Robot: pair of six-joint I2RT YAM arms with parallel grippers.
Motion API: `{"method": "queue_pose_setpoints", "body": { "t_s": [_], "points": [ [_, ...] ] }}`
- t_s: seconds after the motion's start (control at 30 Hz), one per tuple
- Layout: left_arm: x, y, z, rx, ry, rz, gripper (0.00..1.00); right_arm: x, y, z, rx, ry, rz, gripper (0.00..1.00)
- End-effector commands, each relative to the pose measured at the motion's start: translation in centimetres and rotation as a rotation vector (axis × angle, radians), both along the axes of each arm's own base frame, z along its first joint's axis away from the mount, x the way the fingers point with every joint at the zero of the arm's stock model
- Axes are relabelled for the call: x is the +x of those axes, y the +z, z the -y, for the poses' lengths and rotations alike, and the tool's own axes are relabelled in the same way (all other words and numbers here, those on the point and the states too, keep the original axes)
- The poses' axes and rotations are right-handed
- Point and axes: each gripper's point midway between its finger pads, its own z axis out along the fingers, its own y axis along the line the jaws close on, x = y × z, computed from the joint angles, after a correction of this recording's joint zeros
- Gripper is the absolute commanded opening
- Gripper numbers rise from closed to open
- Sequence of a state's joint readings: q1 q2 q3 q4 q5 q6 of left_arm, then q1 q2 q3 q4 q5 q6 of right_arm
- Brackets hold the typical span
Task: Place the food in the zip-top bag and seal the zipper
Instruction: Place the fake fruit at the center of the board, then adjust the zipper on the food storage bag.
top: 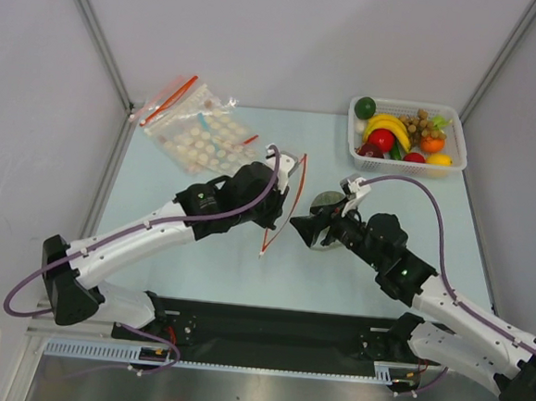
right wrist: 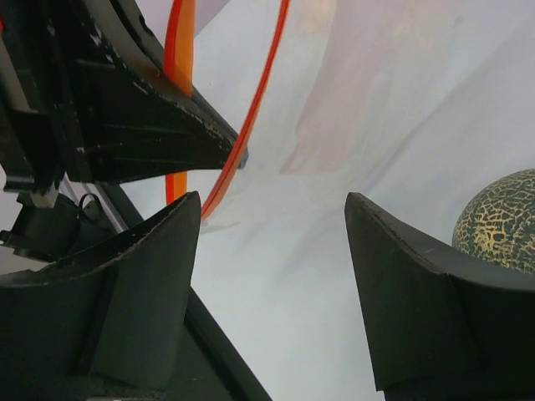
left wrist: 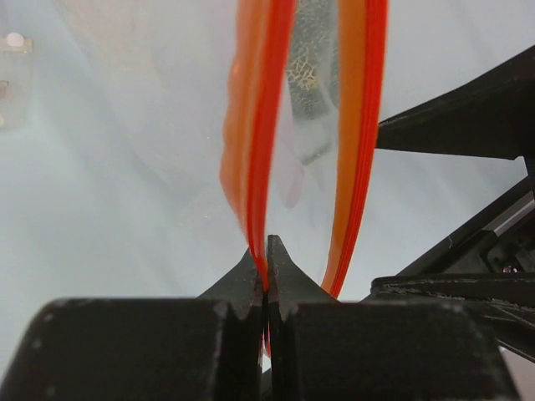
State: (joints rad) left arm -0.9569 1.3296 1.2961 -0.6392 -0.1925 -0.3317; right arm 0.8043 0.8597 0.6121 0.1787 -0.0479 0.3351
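Note:
The clear zip-top bag's mouth stands open, its red zipper [top: 291, 200] bowed into two lips [left wrist: 359, 125]. My left gripper [left wrist: 266, 266] is shut on the left lip [left wrist: 259, 125], and in the top view it [top: 280, 203] holds that lip up off the table. A rough grey-green ball [top: 328, 205] shows between the lips [left wrist: 311, 71]; I cannot tell if it lies inside the bag. My right gripper [right wrist: 269, 209] is open and empty, facing the mouth, with the ball [right wrist: 501, 219] just beside its right finger. More food, a red fruit [top: 380, 140] and a dark green ball [top: 365, 107], sits in the basket.
A white basket [top: 410, 104] at the back right also holds bananas [top: 390, 126] and a grape bunch. Disc-patterned clear bags [top: 194, 132] lie at the back left. The two grippers are close together at mid-table, with white walls on three sides.

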Motion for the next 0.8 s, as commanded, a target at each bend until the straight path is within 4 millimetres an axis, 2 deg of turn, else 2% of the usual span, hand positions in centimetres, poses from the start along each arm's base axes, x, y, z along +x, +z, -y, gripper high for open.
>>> {"method": "queue_pose_setpoints", "body": {
  "t_s": [0.0,0.1,0.23,0.37,0.43,0.47,0.53,0.57,0.63,0.67,0.77],
  "points": [
    [-0.1,0.2,0.5,0.022,-0.008,0.021,0.0,0.8,4.3,-0.1,0.076,-0.036,0.097,0.73],
    [-0.5,-0.1,0.8,0.056,-0.009,0.028,0.0,0.7,4.5,-0.2,0.084,-0.032,0.102,0.71],
    [-0.6,0.0,1.1,0.052,-0.011,0.033,0.0,1.7,3.7,-0.1,0.066,-0.086,0.073,0.69],
    [-0.1,0.9,0.4,0.042,0.042,0.068,0.0,2.7,2.0,0.2,0.031,-0.154,0.0,0.59],
    [0.6,1.4,-0.5,0.047,0.096,0.101,0.0,2.5,1.4,-0.2,0.036,-0.139,-0.024,0.57],
    [0.7,1.5,-0.8,0.047,0.111,0.109,0.0,2.5,1.2,-0.4,0.034,-0.135,-0.03,0.51],
    [0.6,1.9,-1.4,0.04,0.122,0.124,0.0,2.8,1.0,-0.5,0.023,-0.155,-0.039,0.46],
    [0.6,2.2,-1.4,0.03,0.122,0.129,0.0,3.0,0.3,-0.6,0.003,-0.165,-0.057,0.35],
    [0.5,2.6,-1.7,0.021,0.128,0.138,0.0,3.5,0.1,-0.4,-0.011,-0.197,-0.065,0.25],
    [0.6,2.8,-1.9,0.019,0.134,0.142,0.0,3.6,-0.3,-0.2,-0.025,-0.209,-0.076,0.15],
    [0.9,3.8,-3.5,0.034,0.199,0.175,0.0,4.1,-0.9,0.0,-0.046,-0.24,-0.089,0.01]
  ]
}}
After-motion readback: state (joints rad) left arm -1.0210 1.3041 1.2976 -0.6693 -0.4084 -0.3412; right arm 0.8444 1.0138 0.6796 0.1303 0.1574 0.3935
